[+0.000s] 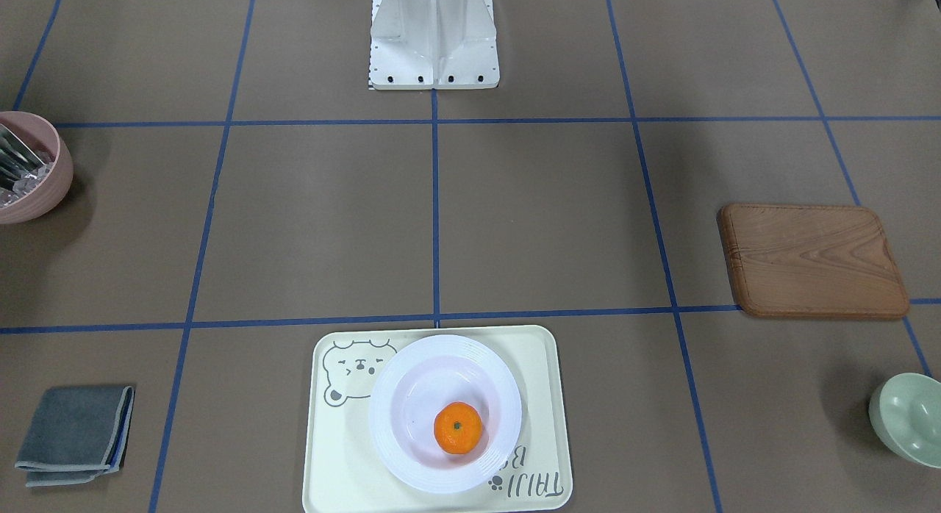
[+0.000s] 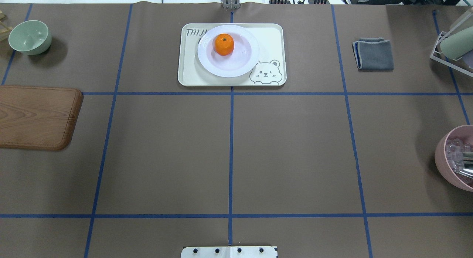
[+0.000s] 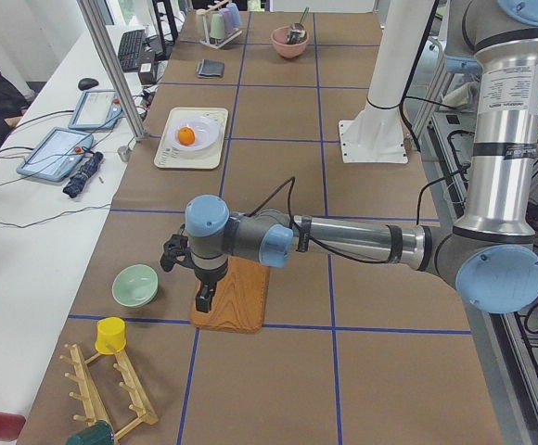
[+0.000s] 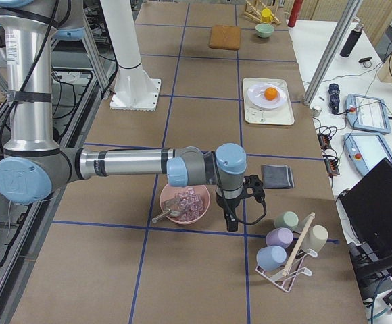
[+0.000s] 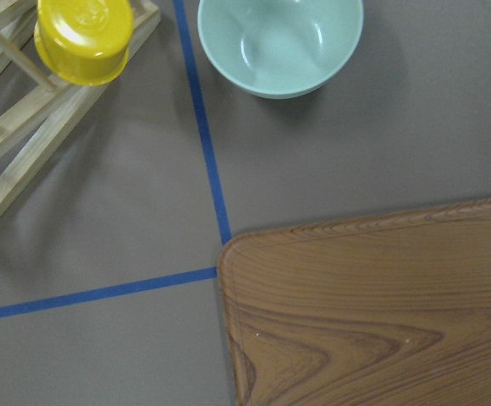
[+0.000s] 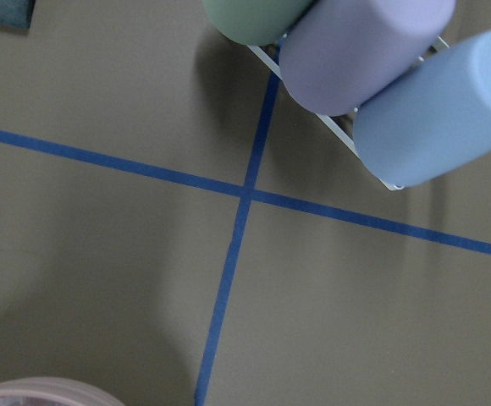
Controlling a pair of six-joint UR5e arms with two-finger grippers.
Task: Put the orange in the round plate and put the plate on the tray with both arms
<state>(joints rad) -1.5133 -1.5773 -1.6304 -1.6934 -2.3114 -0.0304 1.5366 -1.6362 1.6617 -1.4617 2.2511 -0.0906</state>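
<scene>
Orange: the small, round, bright orange point(image 1: 457, 428) lies in the well of the plate, off-centre toward the tray's lettering, with its green stem dimple up.
Plate: the glossy white round deep plate point(image 1: 412, 395) with a wide ribbed rim sits on the tray and covers part of the bear drawing and part of the lettering.
Tray: the pale cream rectangular plastic tray point(image 1: 345, 454) lies flat on the brown, blue-taped bench point(image 1: 551, 219), on the centre line at the side far from the robot's base.
Left pincer: the black left pincer point(image 3: 201, 304) hangs pointing down over a corner of the brown wooden board point(image 1: 812, 262), near the pale green bowl point(image 1: 911, 417) and well apart from the tray. I cannot tell how wide it is.
Right pincer: the black right pincer point(image 4: 231, 226) hangs pointing down just beside the pink bowl point(image 1: 44, 189) of clear pieces, near a wire rack of pastel cups point(image 6: 355, 51). Its width cannot be told either.
Other: a folded grey cloth point(image 1: 73, 433) lies on the tray's pink-bowl side.
</scene>
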